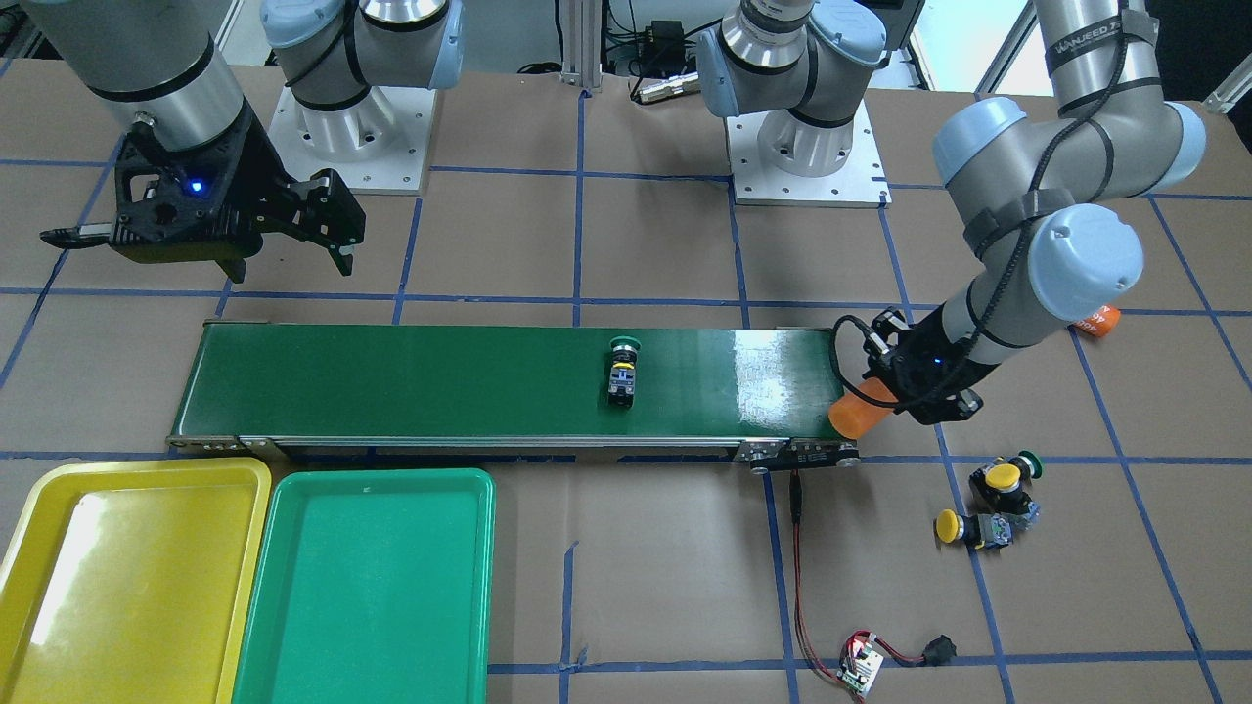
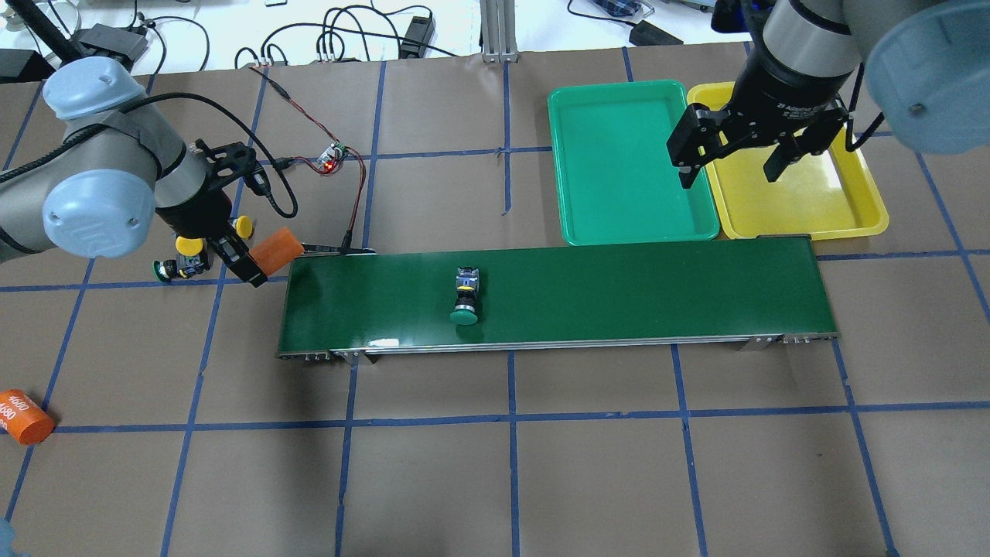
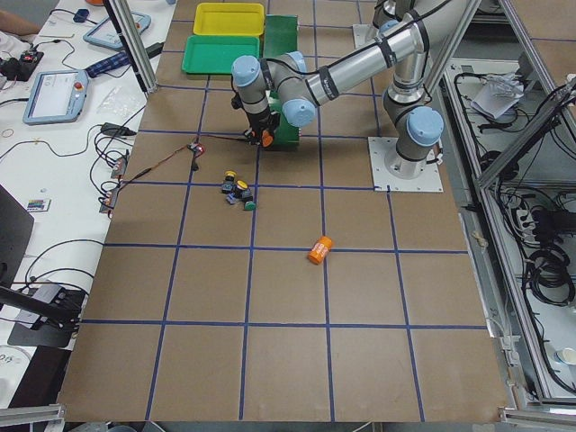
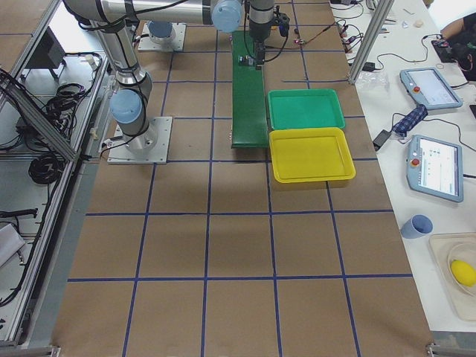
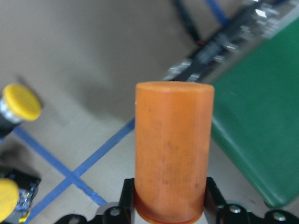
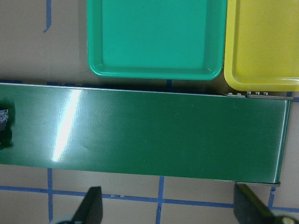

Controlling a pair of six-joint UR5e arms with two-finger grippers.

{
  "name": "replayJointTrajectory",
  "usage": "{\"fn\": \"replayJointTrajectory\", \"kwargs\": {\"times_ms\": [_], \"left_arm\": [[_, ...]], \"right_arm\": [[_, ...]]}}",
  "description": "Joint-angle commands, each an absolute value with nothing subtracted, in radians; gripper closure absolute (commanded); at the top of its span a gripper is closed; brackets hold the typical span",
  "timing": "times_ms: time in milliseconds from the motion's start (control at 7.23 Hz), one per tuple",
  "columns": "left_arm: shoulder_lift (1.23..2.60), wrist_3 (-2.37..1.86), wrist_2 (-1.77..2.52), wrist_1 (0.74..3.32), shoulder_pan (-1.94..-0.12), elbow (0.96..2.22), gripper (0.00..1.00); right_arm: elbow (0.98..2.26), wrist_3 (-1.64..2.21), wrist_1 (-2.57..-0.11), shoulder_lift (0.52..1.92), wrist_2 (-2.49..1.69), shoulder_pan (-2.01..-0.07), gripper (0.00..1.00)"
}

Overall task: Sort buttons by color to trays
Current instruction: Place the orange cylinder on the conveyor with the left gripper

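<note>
One green button [image 2: 466, 298] lies on its side mid-belt, also in the front view [image 1: 623, 367]. Two yellow buttons [image 1: 1003, 479] [image 1: 947, 525] and a green one [image 1: 1029, 464] cluster on the table beyond the belt's end. My left gripper [image 2: 247, 263] is shut on an orange cylinder [image 5: 173, 149], held at that belt end next to the cluster. My right gripper [image 2: 727, 174] is open and empty, hovering high over the belt. Both trays hold nothing.
The dark-green conveyor belt [image 2: 619, 294] runs across the table in front of the trays. A second orange cylinder marked 4680 [image 2: 19, 415] lies at my far left. A small circuit board [image 2: 334, 157] with red wires lies beyond the belt's left end.
</note>
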State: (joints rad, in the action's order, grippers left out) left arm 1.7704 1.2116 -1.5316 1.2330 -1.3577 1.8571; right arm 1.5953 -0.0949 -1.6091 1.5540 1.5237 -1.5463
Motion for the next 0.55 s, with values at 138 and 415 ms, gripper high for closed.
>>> {"fn": "replayJointTrajectory", "kwargs": {"times_ms": [138,415], "left_arm": [[1.677,1.431,-1.473,1.221,-1.554,1.928,1.0],[1.715,1.439,-1.474,1.098,-1.569,1.985,1.0]], "right_arm": [[1.595,-0.097,-1.609,1.554,1.525,-1.546,0.0],[1.595,-0.095,-1.609,1.554,1.523,-1.545,0.0]]}}
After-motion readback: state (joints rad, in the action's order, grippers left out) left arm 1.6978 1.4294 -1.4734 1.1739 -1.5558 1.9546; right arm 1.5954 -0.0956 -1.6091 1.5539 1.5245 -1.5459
